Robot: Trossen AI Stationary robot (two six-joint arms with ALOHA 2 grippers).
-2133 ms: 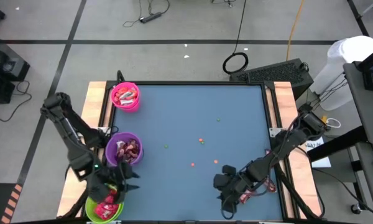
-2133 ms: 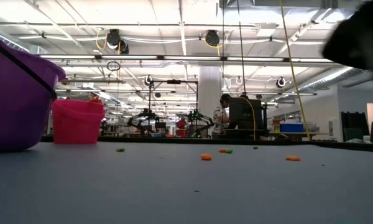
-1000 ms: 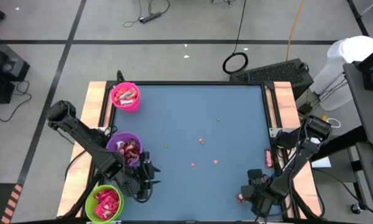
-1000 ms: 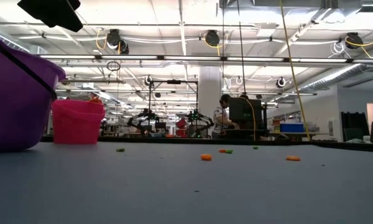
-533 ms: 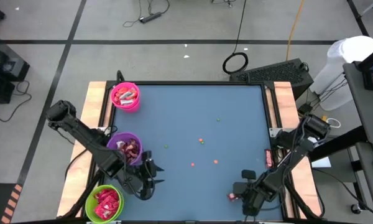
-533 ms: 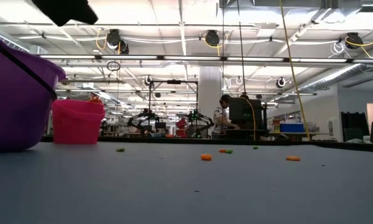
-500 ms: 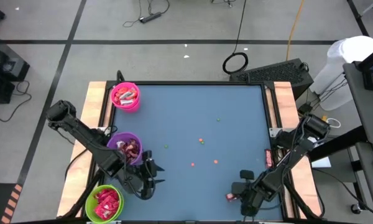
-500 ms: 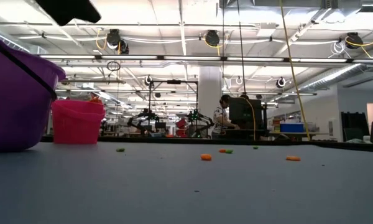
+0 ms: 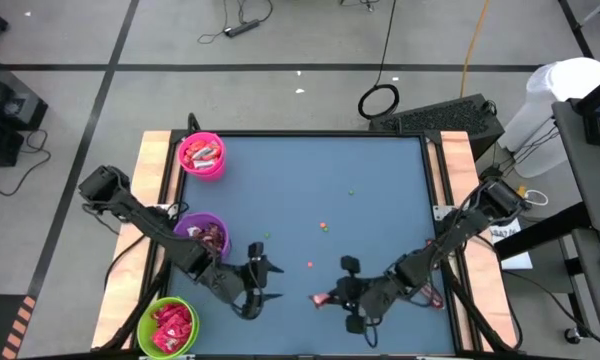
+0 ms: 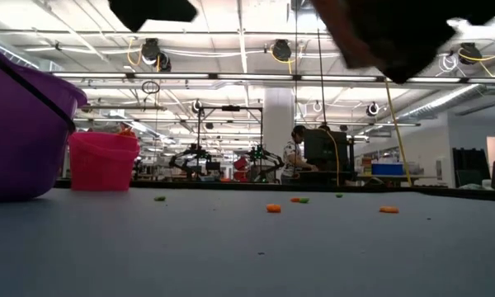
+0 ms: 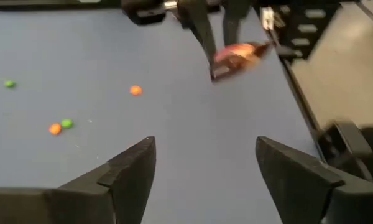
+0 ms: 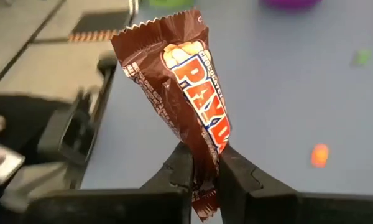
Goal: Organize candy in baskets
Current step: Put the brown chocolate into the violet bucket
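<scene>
Both arms have swung toward the middle of the table's front edge. The right gripper [image 9: 325, 299], previously near the front right corner, now hangs near the front edge's midpoint with its fingers clamped on a brown candy bar [image 12: 186, 81]. The left gripper [image 9: 260, 283], which was beside the purple basket [image 9: 185, 226], now faces the bar from just left, fingers partly open and holding nothing.

Sorting looks nearly finished: the pink basket [image 9: 185, 145] at the back left corner, the purple one midway along the left edge and the green basket [image 9: 150, 310] at the front left corner all hold wrapped pieces. The held bar and other wrapped candy at the right edge remain outside, plus tiny specks [image 9: 324, 227] mid-table. A handover to the left gripper seems likely next.
</scene>
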